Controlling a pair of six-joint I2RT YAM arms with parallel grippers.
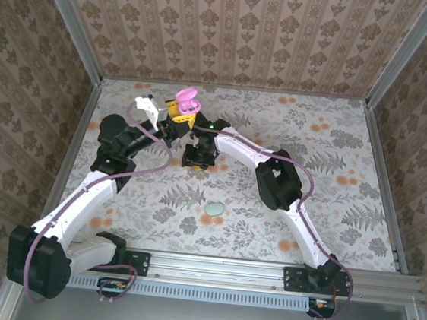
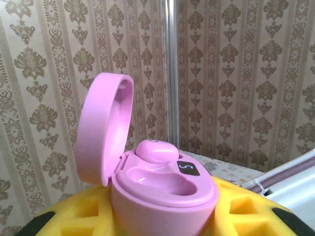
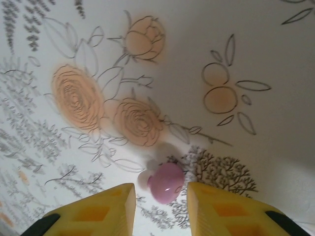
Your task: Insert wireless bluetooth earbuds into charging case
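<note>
Earbud [image 3: 166, 183] lies on floral table [image 3: 246, 59] between narrow right gripper [image 3: 160, 189]; left gripper [image 2: 160, 221] holds case [image 2: 162, 196].

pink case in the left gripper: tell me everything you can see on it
The pink case is a glossy plastic oval, open, its lid standing upright. One pink earbud sits in the far well; the near well is empty. A small dark display shows a digit. Yellow fingers of the left gripper clamp its base.
</note>
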